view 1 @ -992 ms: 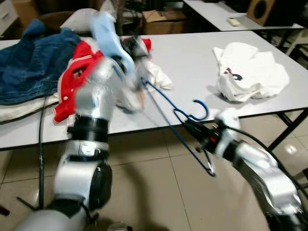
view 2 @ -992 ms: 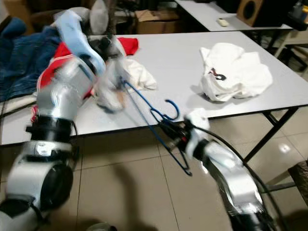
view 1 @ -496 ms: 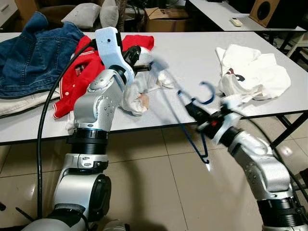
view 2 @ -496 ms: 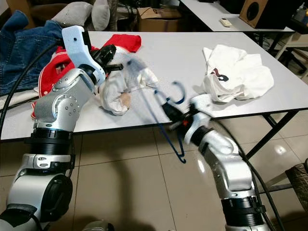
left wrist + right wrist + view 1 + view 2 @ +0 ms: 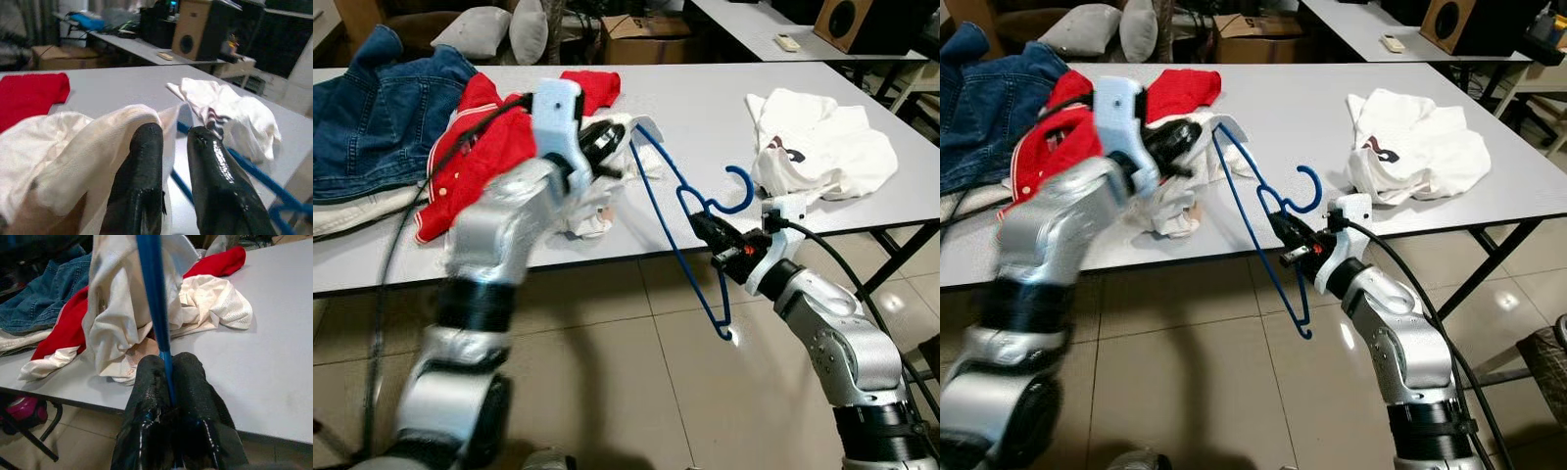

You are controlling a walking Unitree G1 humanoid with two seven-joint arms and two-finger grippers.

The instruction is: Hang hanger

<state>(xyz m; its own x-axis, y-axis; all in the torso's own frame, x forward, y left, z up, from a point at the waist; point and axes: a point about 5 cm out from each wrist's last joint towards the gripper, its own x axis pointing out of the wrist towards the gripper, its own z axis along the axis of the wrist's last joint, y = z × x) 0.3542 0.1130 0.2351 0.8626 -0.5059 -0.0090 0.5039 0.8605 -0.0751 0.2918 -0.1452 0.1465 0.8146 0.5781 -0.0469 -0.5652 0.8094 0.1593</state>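
Note:
A blue wire hanger (image 5: 662,155) is held near its hook by my right gripper (image 5: 710,233), shut on the neck just off the table's front edge. Its blue bar (image 5: 156,298) runs up from the right fingertips (image 5: 146,367) toward the clothes. The hanger's lower corner hangs over the floor. My left gripper (image 5: 612,147) is above the table, shut on a cream garment (image 5: 592,211) that droops from it. That cloth (image 5: 98,142) is behind one left finger (image 5: 142,161). The hanger's upper tip sits right beside the left gripper.
On the grey table (image 5: 695,88) lie a red jacket (image 5: 484,147), a denim jacket (image 5: 372,108) and a white T-shirt (image 5: 822,147). A table leg (image 5: 901,259) stands at the right. Boxes, cushions and a second table with a speaker (image 5: 847,22) lie behind.
My left arm has come down by the cream garment. My right gripper has kept the hanger nearly still, and its upper tip still lies beside the left gripper.

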